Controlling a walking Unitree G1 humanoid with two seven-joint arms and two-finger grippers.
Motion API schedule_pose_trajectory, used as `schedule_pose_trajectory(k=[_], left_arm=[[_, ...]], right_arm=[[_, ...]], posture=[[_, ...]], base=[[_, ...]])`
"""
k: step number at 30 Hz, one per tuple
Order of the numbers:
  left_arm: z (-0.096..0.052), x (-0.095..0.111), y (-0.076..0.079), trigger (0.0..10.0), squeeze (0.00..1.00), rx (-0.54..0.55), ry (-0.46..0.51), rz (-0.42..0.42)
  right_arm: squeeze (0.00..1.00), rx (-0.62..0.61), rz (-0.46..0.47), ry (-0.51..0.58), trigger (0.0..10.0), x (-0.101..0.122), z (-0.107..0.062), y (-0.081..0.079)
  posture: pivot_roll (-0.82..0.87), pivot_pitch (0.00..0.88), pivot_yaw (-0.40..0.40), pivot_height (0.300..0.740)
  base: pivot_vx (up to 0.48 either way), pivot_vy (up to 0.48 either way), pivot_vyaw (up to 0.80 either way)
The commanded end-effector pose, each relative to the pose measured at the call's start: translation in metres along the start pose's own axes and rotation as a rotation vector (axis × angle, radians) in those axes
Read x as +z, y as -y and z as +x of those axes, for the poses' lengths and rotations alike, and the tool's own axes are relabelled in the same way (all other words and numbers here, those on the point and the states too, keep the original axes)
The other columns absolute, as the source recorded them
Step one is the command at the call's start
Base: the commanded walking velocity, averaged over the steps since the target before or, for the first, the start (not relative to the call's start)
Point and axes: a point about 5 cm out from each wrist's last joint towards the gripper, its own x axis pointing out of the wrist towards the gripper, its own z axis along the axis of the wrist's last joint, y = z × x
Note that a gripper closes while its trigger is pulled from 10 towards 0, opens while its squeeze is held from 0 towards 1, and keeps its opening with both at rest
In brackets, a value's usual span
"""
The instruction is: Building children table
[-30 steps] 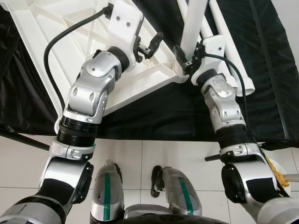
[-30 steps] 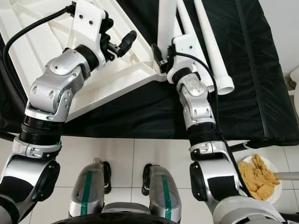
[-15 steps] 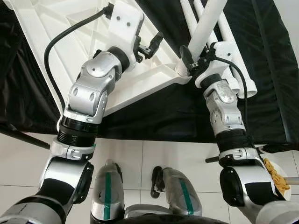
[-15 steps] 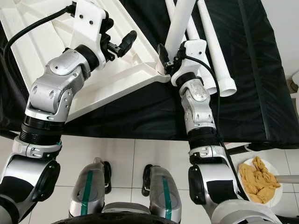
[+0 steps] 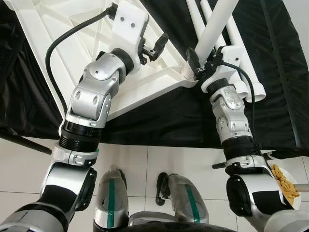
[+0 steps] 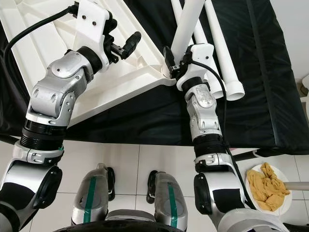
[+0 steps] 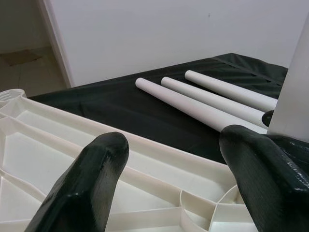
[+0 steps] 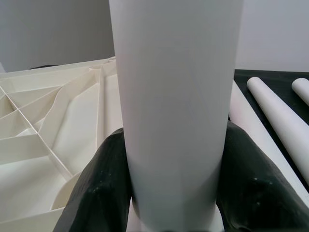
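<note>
The white ribbed table top [image 5: 58,48] lies upside down on a black cloth [image 5: 164,116]. My right gripper [image 5: 199,64] is shut on a white table leg [image 5: 217,24] just above the corner socket [image 5: 186,73]. The leg's foot sits at that socket and the tube leans up and to the right. In the right wrist view the leg [image 8: 176,72] stands between the black fingers [image 8: 104,179]. My left gripper [image 5: 153,47] hovers open over the table top near the same corner, holding nothing. In the left wrist view that gripper [image 7: 174,145] hangs above the ribs.
Spare white legs [image 6: 219,43] lie side by side on the cloth behind the right gripper. A plate with a yellow rag [image 6: 268,186] sits on the tiled floor at the right. A dark rod [image 5: 24,144] sticks out under the cloth at the left.
The leg stood nearly upright a second ago; now it leans to the right, and my right gripper has shifted slightly right with it. The left arm has stayed put.
</note>
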Motion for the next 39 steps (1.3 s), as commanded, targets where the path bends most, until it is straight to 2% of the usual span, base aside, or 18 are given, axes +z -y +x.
schedule_pose_trajectory(k=[1,13,17,20,33,39], left_arm=[[-0.001,0.001,0.001,10.0,0.00,0.004,-0.002,0.008],[-0.002,0.001,0.000,10.0,0.00,0.008,-0.008,0.007],[-0.002,0.001,0.000,10.0,0.00,0.009,-0.008,0.007],[-0.002,0.001,0.000,10.0,0.00,0.009,-0.010,0.008],[-0.003,0.001,-0.001,10.0,0.00,0.012,-0.014,0.011],[-0.005,0.001,-0.002,10.0,0.00,0.016,-0.017,0.013]], right_arm=[[0.00,-0.027,0.044,-0.236,10.0,-0.052,-0.026,-0.004],[0.00,-0.092,0.041,-0.224,10.0,-0.054,-0.026,-0.006],[0.00,-0.135,0.046,-0.221,10.0,-0.055,-0.026,-0.005],[0.00,-0.221,0.057,-0.217,10.0,-0.056,-0.026,-0.001],[0.00,-0.335,0.073,-0.223,10.0,-0.060,-0.022,0.001],[0.00,-0.387,0.047,-0.218,10.0,-0.060,-0.019,0.003]], posture=[[0.10,0.070,-0.046,0.740],[0.10,0.079,-0.045,0.740],[0.10,0.083,-0.045,0.740],[0.10,0.086,-0.042,0.740],[0.11,0.090,-0.040,0.740],[0.12,0.093,-0.040,0.740]], base=[[0.000,0.000,0.00],[0.000,0.000,0.00],[0.000,0.000,0.00],[0.000,0.000,0.00],[0.000,0.000,0.00],[0.000,0.000,0.00]])
